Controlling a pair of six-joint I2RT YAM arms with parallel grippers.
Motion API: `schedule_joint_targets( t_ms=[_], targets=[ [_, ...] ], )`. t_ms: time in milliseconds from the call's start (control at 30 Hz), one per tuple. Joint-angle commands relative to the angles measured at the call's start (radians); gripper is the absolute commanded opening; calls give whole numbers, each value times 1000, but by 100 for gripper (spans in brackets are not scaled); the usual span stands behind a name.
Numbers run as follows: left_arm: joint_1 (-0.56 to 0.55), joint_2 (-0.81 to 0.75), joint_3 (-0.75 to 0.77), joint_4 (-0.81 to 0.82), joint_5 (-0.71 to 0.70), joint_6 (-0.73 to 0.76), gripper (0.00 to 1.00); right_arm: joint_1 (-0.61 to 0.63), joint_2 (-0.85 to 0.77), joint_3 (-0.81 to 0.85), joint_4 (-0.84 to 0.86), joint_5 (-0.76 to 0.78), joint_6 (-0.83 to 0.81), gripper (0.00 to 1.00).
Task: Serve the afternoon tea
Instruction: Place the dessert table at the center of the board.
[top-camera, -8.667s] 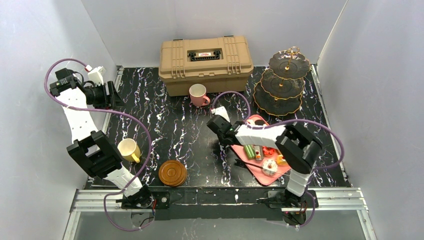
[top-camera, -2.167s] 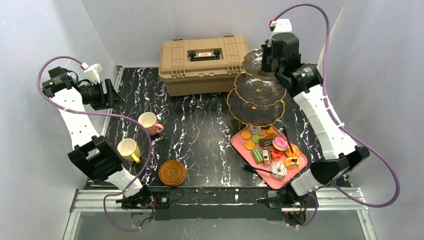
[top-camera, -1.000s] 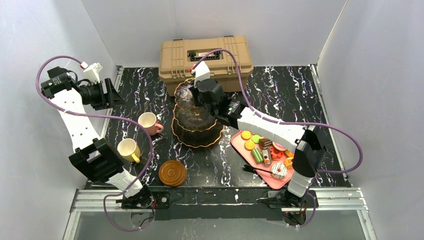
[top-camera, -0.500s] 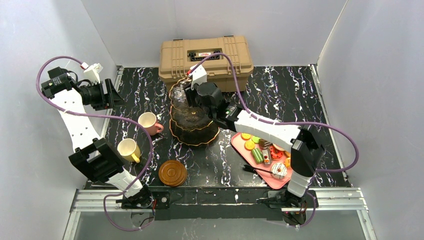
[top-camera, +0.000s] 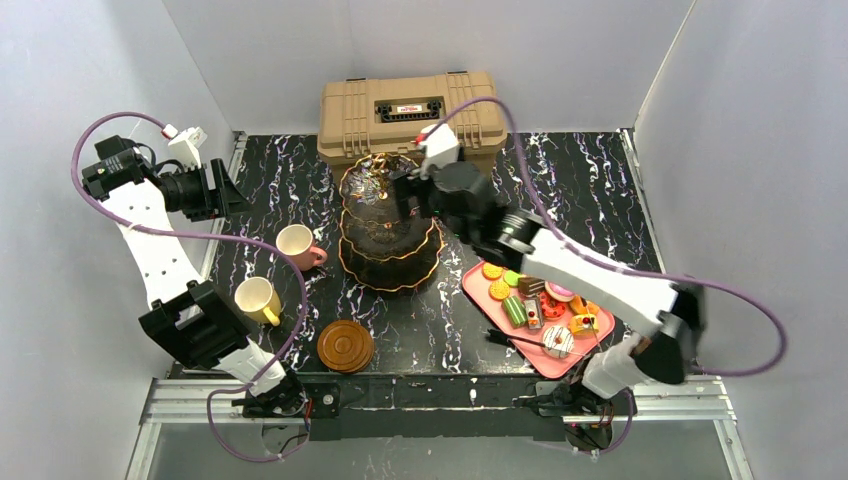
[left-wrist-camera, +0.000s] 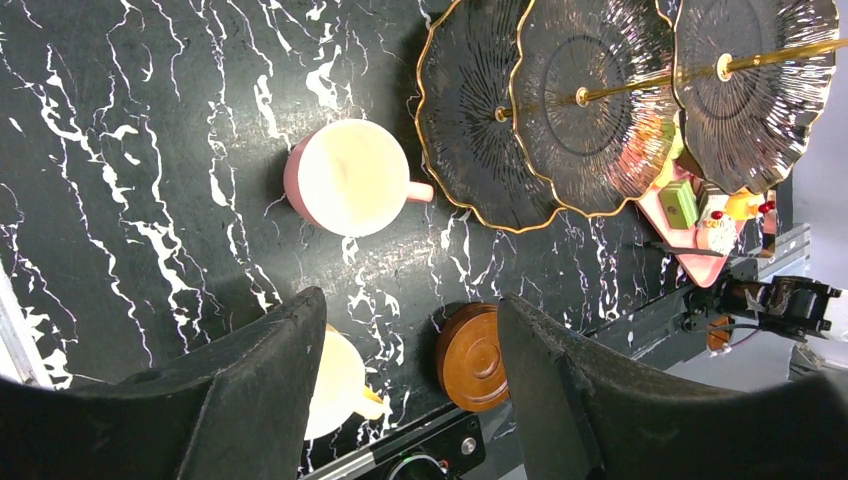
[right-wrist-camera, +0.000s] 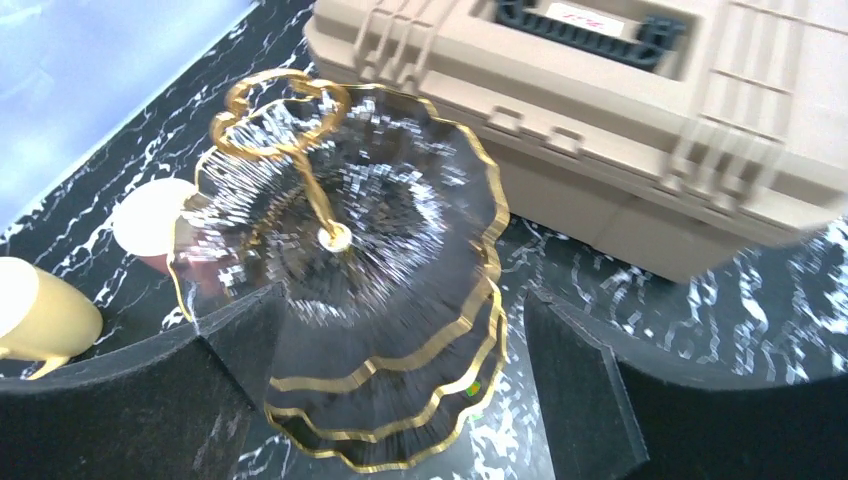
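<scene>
The three-tier black stand (top-camera: 390, 250) with gold rims stands upright mid-table, just in front of the toolbox. My right gripper (top-camera: 403, 192) hovers open beside its top tier; in the right wrist view the stand (right-wrist-camera: 380, 300) shows below and between the spread fingers, apart from both. A pink cup (top-camera: 295, 243) and a yellow cup (top-camera: 257, 298) sit left of the stand, and a round brown saucer (top-camera: 345, 345) lies near the front edge. Small pastries fill the pink tray (top-camera: 470, 285) to the right. My left gripper (top-camera: 225, 192) hangs open and empty high at the left.
The tan toolbox (top-camera: 410, 115) sits against the back wall, close behind the stand. Grey walls close in on three sides. A black stick-like tool (top-camera: 520, 340) lies across the tray's near end.
My right gripper carried the stand from the back right to mid-table, then opened and let go of it. The arm is drawing back to the right. The left arm moved up a little.
</scene>
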Motion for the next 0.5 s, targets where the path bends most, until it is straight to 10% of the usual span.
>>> schedule_joint_targets(
  t_ms=[0, 467],
  targets=[
    [4, -42, 9, -35, 44, 14, 62, -34, -236, -114, -131, 88, 69, 94],
    [5, -36, 14, -42, 76, 4, 62, -490, -387, -341, -691, 180, 252, 84]
  ],
)
